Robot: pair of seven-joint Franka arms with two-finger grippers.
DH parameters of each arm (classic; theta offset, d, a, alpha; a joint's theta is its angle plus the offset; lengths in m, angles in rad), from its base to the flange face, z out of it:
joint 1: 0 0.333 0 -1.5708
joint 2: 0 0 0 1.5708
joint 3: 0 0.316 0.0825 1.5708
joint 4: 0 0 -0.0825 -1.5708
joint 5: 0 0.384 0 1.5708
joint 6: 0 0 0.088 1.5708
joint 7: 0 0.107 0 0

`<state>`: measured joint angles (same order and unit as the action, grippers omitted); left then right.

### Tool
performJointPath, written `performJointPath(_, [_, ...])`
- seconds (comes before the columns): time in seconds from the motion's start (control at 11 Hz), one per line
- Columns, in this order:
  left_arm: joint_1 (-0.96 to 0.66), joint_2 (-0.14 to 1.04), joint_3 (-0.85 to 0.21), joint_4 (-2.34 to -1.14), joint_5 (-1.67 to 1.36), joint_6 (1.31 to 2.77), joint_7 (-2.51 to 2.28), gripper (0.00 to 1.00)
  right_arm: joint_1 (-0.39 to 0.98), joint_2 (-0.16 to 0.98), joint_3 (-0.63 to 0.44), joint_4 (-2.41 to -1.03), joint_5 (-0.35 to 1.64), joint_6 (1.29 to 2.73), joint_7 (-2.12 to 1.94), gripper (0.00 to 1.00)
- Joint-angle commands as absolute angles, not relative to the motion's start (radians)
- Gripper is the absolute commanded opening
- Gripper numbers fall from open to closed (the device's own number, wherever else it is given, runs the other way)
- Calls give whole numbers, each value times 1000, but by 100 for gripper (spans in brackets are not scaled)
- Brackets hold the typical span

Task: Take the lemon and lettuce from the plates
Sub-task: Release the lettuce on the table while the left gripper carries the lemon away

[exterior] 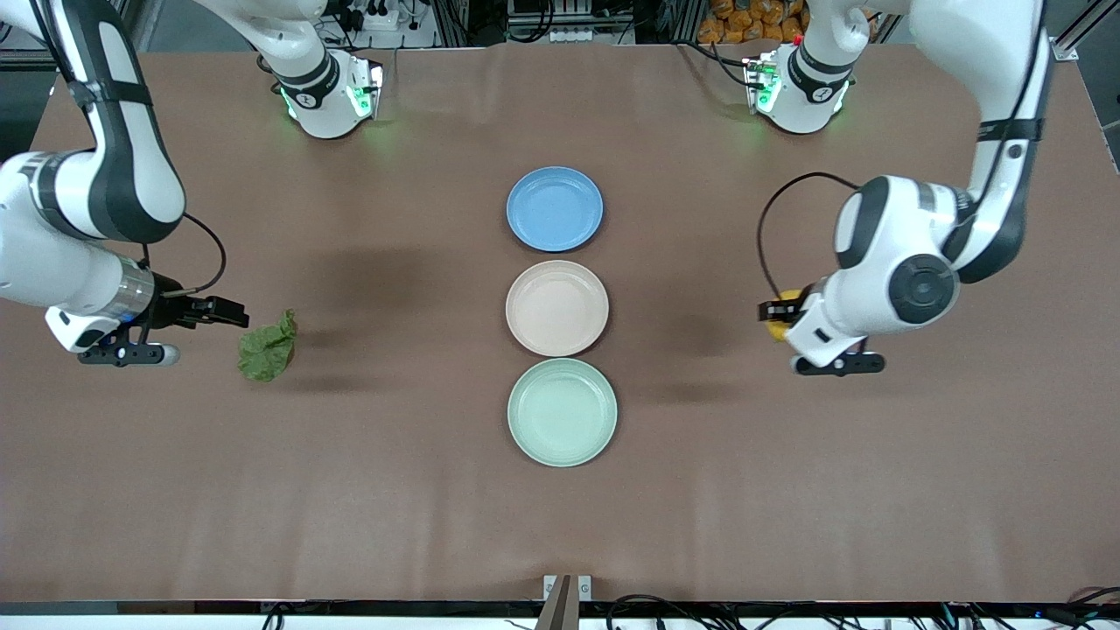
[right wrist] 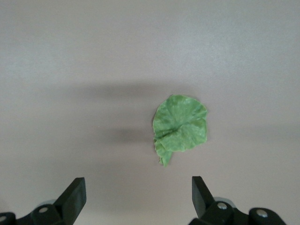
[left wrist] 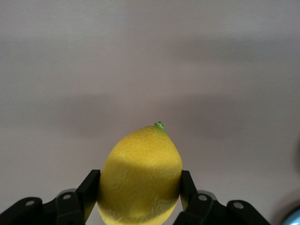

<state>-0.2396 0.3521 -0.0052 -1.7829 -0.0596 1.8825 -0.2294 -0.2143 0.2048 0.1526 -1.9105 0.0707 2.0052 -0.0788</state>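
Nearest the front camera lies the mint green plate [exterior: 562,412], bare, with the beige plate [exterior: 556,308] next up the table and a blue plate [exterior: 555,208] at twelve o'clock of both; all three are seen without food on them.

At the left gripper [left wrist: 140,187], the fingers are pinched on the lemon [left wrist: 140,176], whose pointed tip with a green nub sticks out past the fingertips. Outward from it, only bare table [exterior: 560,525] is seen beneath, toward the left arm's end, at about three o'clock of the beige plate and well apart from it. The step in hand is judged to be setting the lemon down: it would best be lowered until it touches the table before the fingers are parted, since a rounded fruit is likely to roll if dropped. The left forearm is bent down from a raised elbow, with the wrist turned toward the plates.

At the right gripper [exterior: 229,311], the fingers are spread wide with nothing between them. Just beside it the lettuce [exterior: 268,348] lies crumpled on the table, toward the right arm's end, at about nine o'clock of the beige plate. The right forearm is held low and nearly level, pointing toward the plates.
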Motion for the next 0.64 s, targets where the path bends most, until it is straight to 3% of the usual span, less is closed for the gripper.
performJointPath(0.0, [-154, 342, -18, -1839, 7, 1919, -105, 0, -195, 181, 156, -1781, 75, 1834, -84, 100])
performJointPath(0.36, [-101, 449, -18, -1835, 14, 2037, -20, 0, -135, 173, 158, -1639, 75, 1671, -71, 100])
performJointPath(0.55, [-101, 492, -17, -1832, 15, 2058, -20, 0, -124, 135, 160, -1629, 80, 1669, -74, 100])
